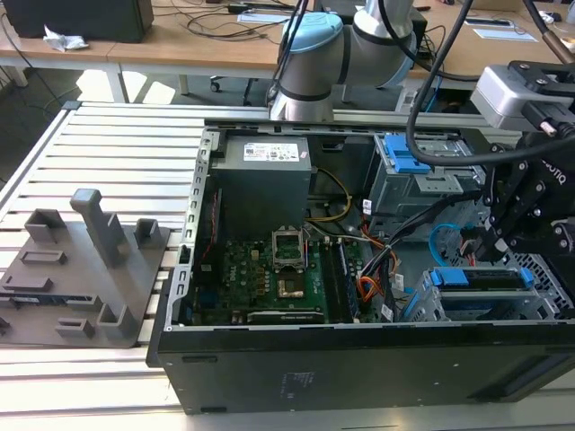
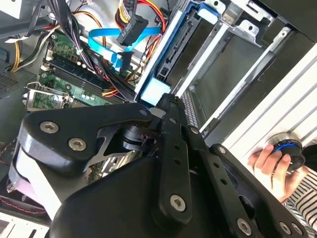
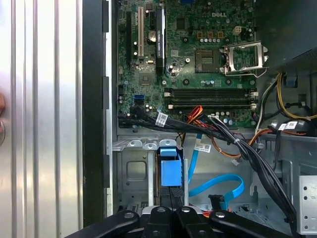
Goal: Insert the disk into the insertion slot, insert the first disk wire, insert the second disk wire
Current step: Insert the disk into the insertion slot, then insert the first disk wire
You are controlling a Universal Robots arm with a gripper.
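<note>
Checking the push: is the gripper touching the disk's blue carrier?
Touching. In the first wrist view the gripper butts against the disk at its blue carrier, no gap.

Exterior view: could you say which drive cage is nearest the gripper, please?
The low perforated cage holding the blue-framed disk, right at the gripper; the taller blue-handled cage stands farther off.

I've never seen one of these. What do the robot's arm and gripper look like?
The arm is made of rounded silver-grey joints with light-blue end caps. Thick black cables loop to its wrist, beside a light-grey box. The gripper is matte black, built of jointed bars with silver screws.
</note>
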